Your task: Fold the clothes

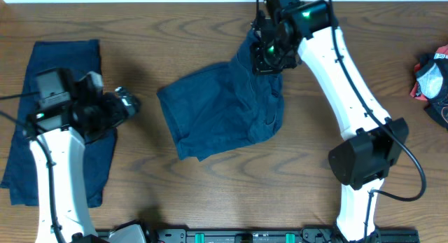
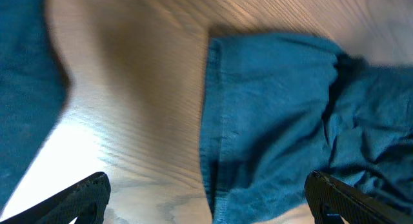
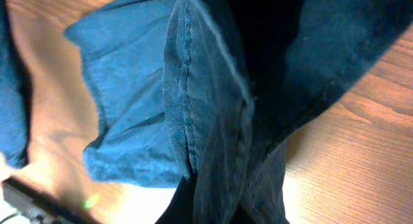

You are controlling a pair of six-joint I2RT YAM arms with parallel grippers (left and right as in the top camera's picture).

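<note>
One of the clothes, a pair of dark navy shorts point(image 1: 224, 113), lies crumpled in the middle of the table. Its far right corner is lifted by my right gripper point(image 1: 269, 52), which is shut on it. In the right wrist view the hanging cloth point(image 3: 213, 88) covers the fingers. A second navy garment point(image 1: 59, 68) lies flat at the left, under my left arm. My left gripper point(image 1: 126, 103) is open between the two garments, holding nothing. In the left wrist view its fingertips point(image 2: 87, 193) straddle the near hem of the shorts point(image 2: 277, 121) from above.
A red and black object point(image 1: 432, 80) lies at the right edge of the wooden table point(image 1: 210, 194). The right arm's base point(image 1: 364, 159) stands at the front right. The flat garment's edge point(image 2: 26, 88) shows in the left wrist view.
</note>
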